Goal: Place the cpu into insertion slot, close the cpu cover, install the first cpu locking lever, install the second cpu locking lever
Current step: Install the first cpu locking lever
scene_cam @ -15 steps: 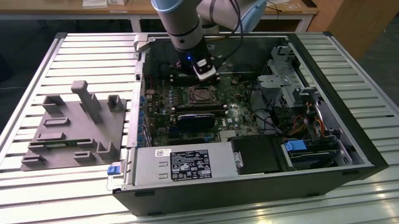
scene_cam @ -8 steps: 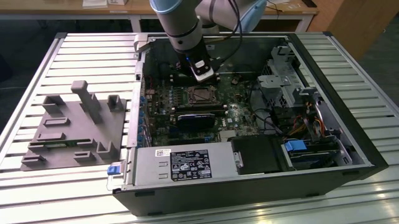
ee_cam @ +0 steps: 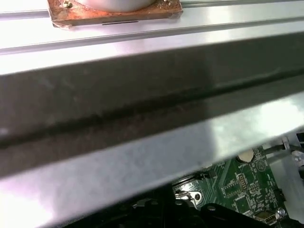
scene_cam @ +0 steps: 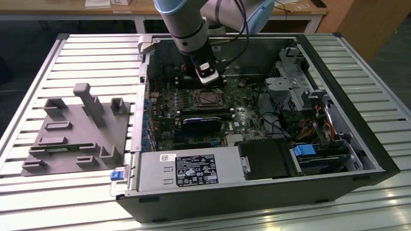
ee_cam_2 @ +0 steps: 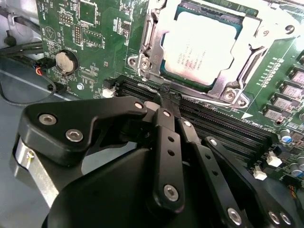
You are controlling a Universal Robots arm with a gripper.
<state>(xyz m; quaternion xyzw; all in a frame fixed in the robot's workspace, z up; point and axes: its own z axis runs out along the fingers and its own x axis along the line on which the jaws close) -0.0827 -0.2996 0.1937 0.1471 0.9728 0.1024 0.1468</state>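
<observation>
Your gripper, closed and empty, sits by the lever beside the covered cpu; latching it probably needs steady pressure.

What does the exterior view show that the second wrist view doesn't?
Exterior view: the whole computer case, the grey fixture on the exterior view's left, and the arm. Second wrist view: the round battery and the shut black fingers, up close. Both: the cpu under its closed cover, on the green board.
</observation>
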